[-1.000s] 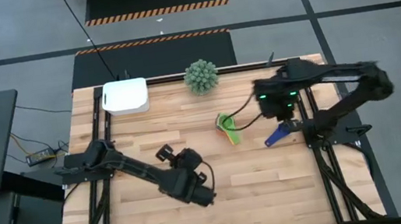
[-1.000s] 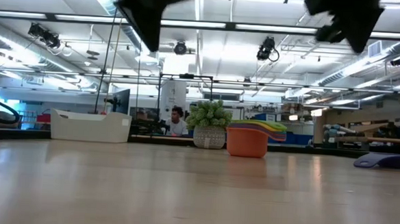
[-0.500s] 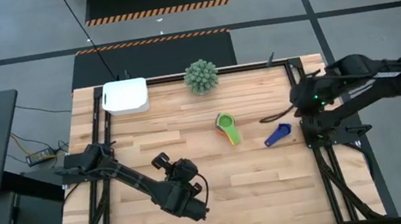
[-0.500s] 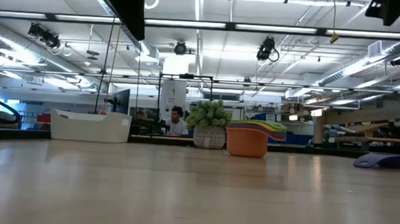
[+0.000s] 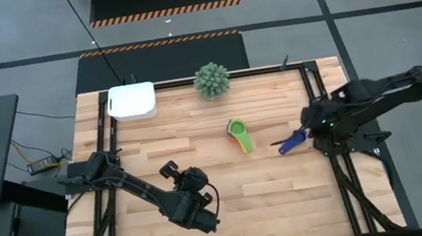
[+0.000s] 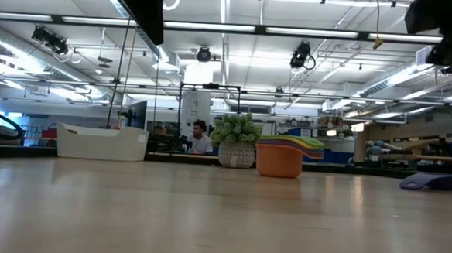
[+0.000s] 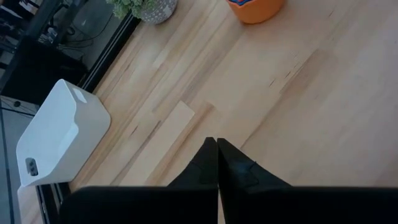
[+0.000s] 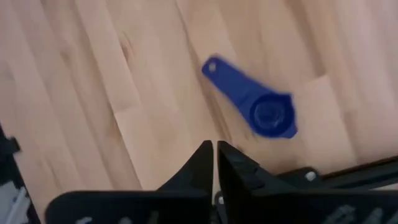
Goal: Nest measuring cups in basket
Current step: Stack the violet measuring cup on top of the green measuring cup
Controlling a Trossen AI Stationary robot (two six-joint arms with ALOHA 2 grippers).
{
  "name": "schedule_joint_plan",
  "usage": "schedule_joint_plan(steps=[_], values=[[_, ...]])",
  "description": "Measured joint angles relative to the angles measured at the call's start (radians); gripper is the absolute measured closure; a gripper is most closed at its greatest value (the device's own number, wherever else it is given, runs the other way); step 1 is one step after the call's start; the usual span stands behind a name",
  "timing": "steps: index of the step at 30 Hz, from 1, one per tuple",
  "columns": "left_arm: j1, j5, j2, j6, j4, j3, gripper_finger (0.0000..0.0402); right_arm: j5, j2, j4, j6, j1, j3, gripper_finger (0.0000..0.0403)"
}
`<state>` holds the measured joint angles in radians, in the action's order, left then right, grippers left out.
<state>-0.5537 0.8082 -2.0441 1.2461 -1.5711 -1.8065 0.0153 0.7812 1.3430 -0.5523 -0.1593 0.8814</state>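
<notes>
Blue measuring cup (image 5: 290,141) lies alone on the wooden surface (image 5: 196,128) near the right edge, just beside the right claw (image 8: 214,152), whose fingers are pressed together with nothing held; the other cups sit as a nested stack (image 5: 239,135) mid-surface, green on top, and the white basket (image 5: 132,101) waits well apart at the far left corner beside the spiky plant (image 5: 211,80). Judged step: pick up the blue cup, so part the fingers first, come down square over the flat handle (bowl looks too low for a firm pinch), and close across the handle's width. Left claw (image 7: 217,163) idles pinched and empty over the near surface.
</notes>
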Motion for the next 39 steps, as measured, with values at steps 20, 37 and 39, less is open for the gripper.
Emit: schedule_joint_plan(steps=[20, 37, 39], values=[[0.001, 0.000, -0.002, 0.000, 0.000, 0.000, 0.0402, -0.088, 0.329, -0.121, -0.050, 0.057, -0.152, 0.0251], [0.003, -0.047, -0.002, 0.008, 0.000, 0.000, 0.0402, -0.082, 0.667, -0.217, 0.097, 0.085, -0.152, 0.0251], [0.003, -0.047, -0.002, 0.008, 0.000, 0.000, 0.0402, -0.083, 0.700, -0.218, 0.118, 0.085, -0.152, 0.0251]])
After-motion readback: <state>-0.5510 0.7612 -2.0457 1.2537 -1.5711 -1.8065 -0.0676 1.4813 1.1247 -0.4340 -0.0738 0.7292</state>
